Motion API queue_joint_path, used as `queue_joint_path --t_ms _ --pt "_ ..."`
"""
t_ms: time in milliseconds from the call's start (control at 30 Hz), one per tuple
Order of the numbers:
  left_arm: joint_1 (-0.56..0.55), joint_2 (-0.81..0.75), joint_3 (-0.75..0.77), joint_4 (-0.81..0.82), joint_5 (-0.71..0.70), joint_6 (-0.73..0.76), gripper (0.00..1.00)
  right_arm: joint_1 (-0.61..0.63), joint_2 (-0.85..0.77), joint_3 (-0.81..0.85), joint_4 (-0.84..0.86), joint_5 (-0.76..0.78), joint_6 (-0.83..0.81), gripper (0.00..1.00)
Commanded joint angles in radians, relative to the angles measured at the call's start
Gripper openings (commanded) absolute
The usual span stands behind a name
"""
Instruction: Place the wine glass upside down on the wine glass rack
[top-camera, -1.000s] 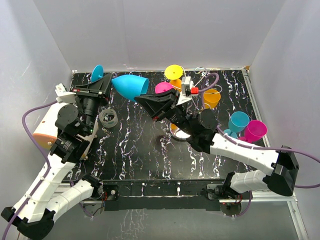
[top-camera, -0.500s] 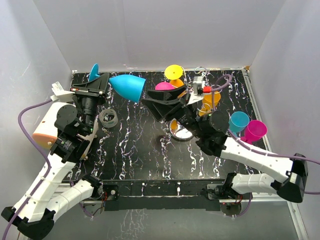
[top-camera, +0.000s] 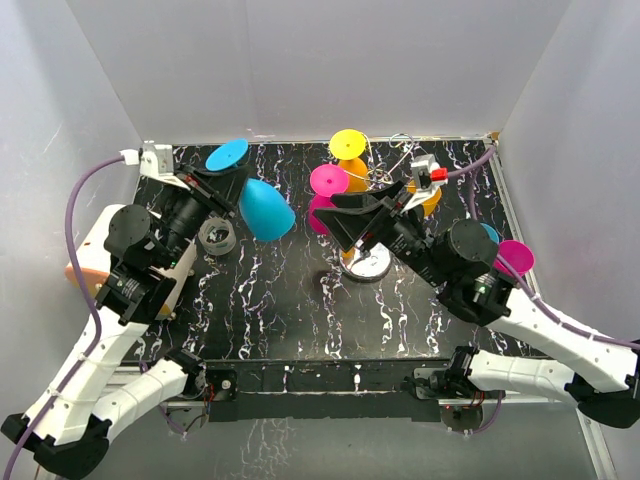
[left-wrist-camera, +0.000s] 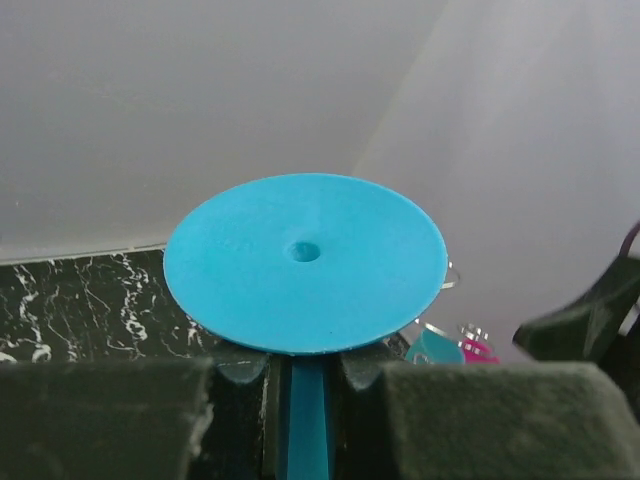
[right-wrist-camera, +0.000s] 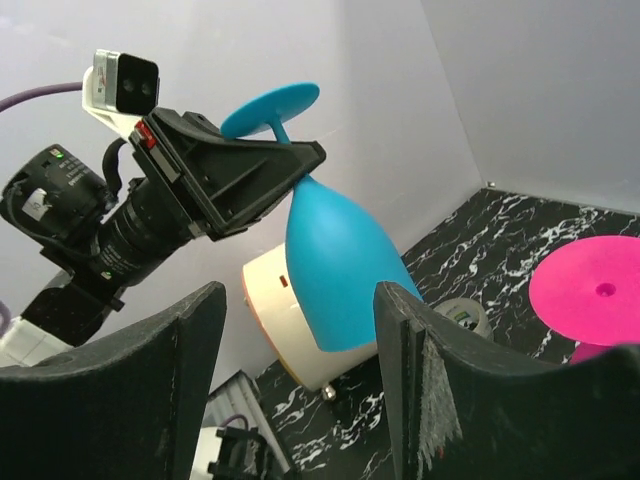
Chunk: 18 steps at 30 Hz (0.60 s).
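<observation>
The blue wine glass (top-camera: 263, 207) hangs tilted over the table's left part, its foot (top-camera: 228, 154) up and its bowl pointing down and to the right. My left gripper (top-camera: 213, 182) is shut on its stem. In the left wrist view the blue foot disc (left-wrist-camera: 305, 260) sits just above the left gripper (left-wrist-camera: 305, 385), and the stem runs down between the fingers (left-wrist-camera: 480, 420). My right gripper (top-camera: 342, 220) stands open to the right of the bowl, apart from it. In the right wrist view the bowl (right-wrist-camera: 335, 260) shows beyond the open right gripper (right-wrist-camera: 300, 330). The wine glass rack (top-camera: 370, 266) stands at centre right.
Yellow (top-camera: 348, 143), pink (top-camera: 328, 181) and orange (top-camera: 426, 197) glasses hang on the rack's wire arms. A teal glass (top-camera: 478, 238) and a pink glass (top-camera: 512, 258) stand at the right edge. A tape roll (top-camera: 216, 235) lies under the left arm. White walls close in three sides.
The right gripper let go of the blue bowl, opened and drew back to the right. The left gripper turned the glass from lying sideways to foot up, bowl down.
</observation>
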Motion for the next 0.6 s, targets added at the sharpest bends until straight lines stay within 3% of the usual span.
queue_joint_path --t_ms 0,267,567 --pt "0.002 -0.045 -0.023 0.022 0.259 0.286 0.00 0.005 -0.012 0.136 -0.179 -0.041 0.047 0.59" --pt "0.003 -0.025 -0.028 -0.021 0.576 0.463 0.00 0.005 0.041 0.197 -0.213 -0.074 0.186 0.60" --pt "0.003 0.022 -0.054 0.052 0.786 0.452 0.00 0.005 0.054 0.147 -0.186 0.041 0.410 0.60"
